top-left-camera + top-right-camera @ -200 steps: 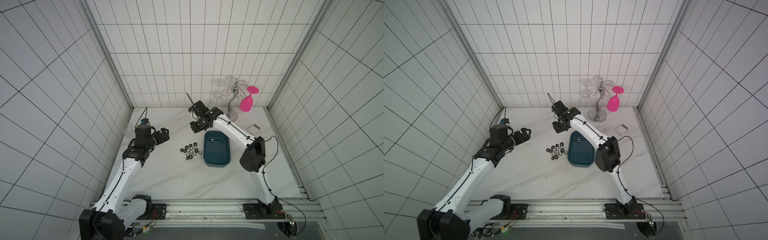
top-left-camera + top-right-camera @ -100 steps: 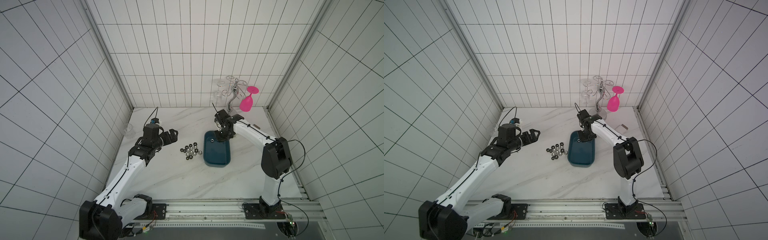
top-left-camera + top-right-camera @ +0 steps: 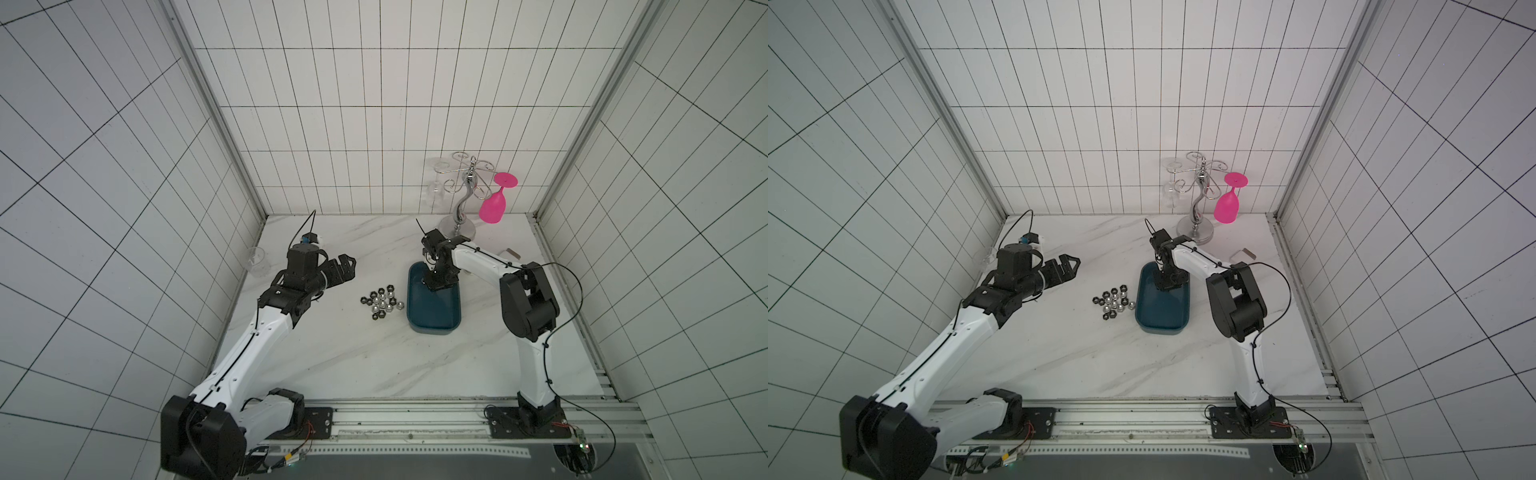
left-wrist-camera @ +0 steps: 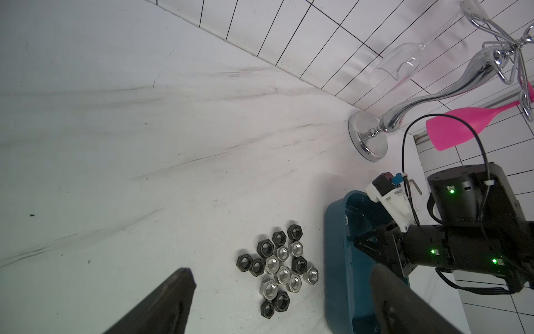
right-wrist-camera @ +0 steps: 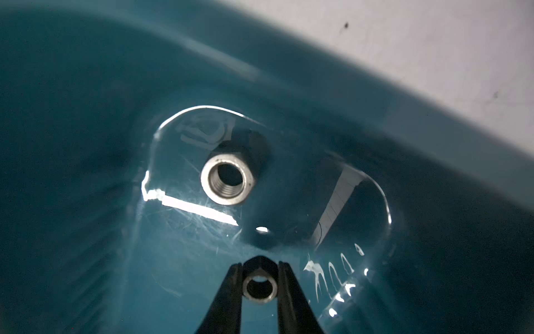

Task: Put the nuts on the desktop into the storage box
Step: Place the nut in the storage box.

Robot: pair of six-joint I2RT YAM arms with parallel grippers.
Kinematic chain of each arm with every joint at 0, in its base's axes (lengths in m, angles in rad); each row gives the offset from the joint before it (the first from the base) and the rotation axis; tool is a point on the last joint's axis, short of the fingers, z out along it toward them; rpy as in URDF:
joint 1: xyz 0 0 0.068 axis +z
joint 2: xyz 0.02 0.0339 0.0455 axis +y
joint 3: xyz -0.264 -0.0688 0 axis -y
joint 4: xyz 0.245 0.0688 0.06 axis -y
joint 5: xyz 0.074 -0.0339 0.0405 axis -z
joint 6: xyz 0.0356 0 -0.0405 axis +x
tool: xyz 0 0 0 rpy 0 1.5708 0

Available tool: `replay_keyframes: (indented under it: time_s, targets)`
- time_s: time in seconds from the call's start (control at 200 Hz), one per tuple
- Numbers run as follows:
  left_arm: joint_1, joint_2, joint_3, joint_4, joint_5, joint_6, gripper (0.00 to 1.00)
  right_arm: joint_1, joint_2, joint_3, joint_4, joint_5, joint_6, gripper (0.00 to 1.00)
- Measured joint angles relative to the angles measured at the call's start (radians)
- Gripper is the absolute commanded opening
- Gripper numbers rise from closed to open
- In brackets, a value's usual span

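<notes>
The left claw (image 3: 345, 268) is open wide and hangs above the table (image 3: 332, 365) with nothing in it. The left wrist view shows its two dark fingers (image 4: 161, 303) far apart.

Just to the right, the nuts (image 3: 381, 302) sit in a tight bunch on the table. They are close to the left side of the storage box (image 3: 434, 328), but not in it. In both top views they are only tiny dots. The left wrist view shows that some are black and some are silver.

The right claw (image 3: 437, 284) reaches down into the far end of the blue box. In both top views its black body hides what it has. The right wrist view shows more: the thin black tips are closed on a small silver nut (image 5: 260, 289), low over the box floor. A second silver nut (image 5: 226, 180) lies on that floor, apart from the claw.

Farther right, by the back wall, stands a shiny glass rack (image 3: 461, 208) with a pink glass (image 3: 492, 208) hanging on it.
</notes>
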Motion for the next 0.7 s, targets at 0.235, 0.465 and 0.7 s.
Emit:
replay_keyframes:
  time_s: [0.235, 0.465, 0.7]
  targets:
    - [0.000, 0.000, 0.003, -0.006, -0.003, 0.001, 0.99, 0.000, 0.010, 0.042, -0.005, 0.002, -0.010, 0.45]
    - [0.000, 0.007, 0.050, -0.025, -0.006, 0.018, 0.99, 0.013, -0.053, 0.056, -0.027, 0.025, -0.010, 0.48]
    - [0.000, 0.020, 0.088, -0.035, -0.008, 0.032, 0.98, 0.127, -0.116, 0.272, -0.040, 0.042, -0.021, 0.50]
